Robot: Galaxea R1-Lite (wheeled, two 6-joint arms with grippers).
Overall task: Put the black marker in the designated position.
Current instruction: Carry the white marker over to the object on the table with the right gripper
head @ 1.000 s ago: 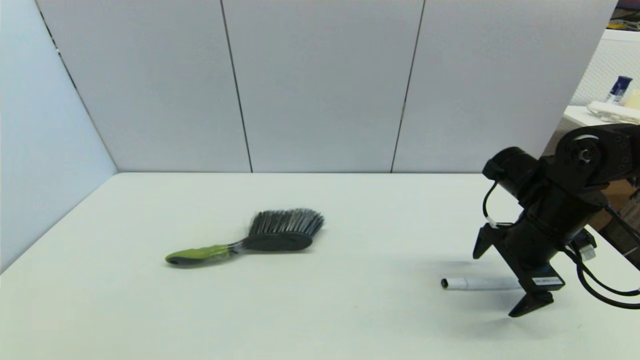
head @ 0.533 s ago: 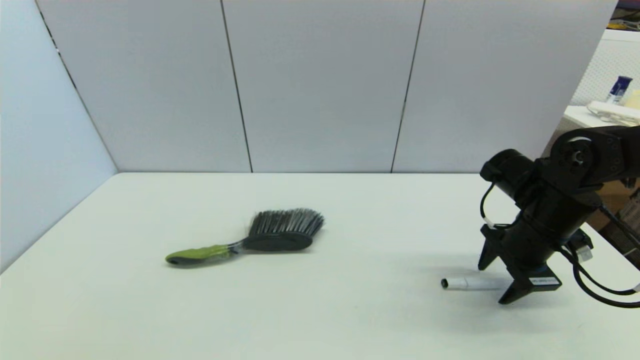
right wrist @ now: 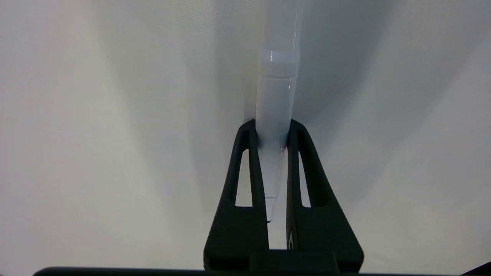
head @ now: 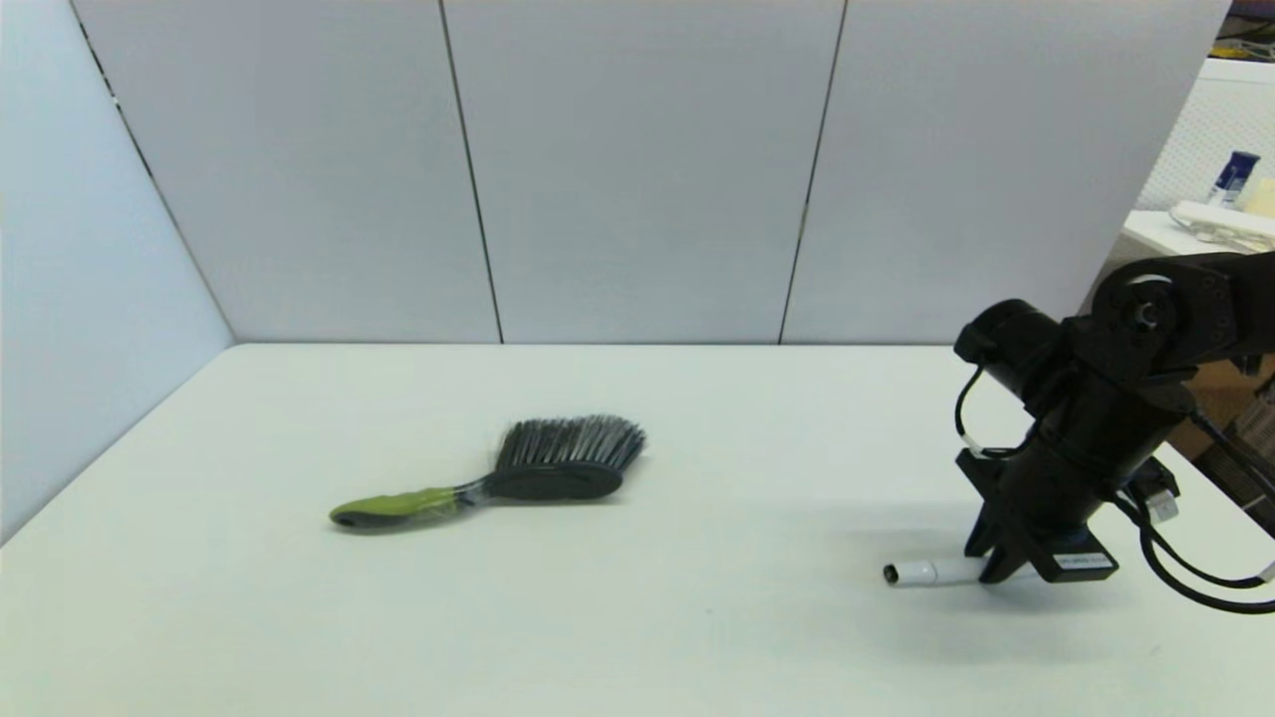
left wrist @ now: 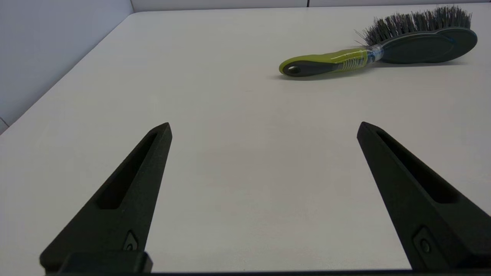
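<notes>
Marker: the marker (head: 931, 572) lies flat on the table (head: 697, 637), on my right side near the front, black tip pointing toward the brush.
Right gripper: my right gripper (head: 1001, 568) is down on it with both fingers (right wrist: 251, 153) pressed against the white barrel, so I read it as clamped on the marker, toward the end away from that tip.
Left gripper: the left gripper (left wrist: 264, 130) hangs spread wide above bare table at my left, holding nothing, idle.
Handling: I judge the marker light and stiff, with a smooth round barrel that could roll or slide out of thin fingers. No fragility worry.
Hold: the grip sits off the middle, so the free end may droop on the lift; I'd keep the wrist level.
Brush: the brush (head: 498, 483) lies well apart to the left, mid-table.
Edges: the right table edge is close beside the arm; grey panels close the back and left.
Room: open tabletop between marker and brush, and behind toward the panels. The placing spot carries no mark I can see.
</notes>
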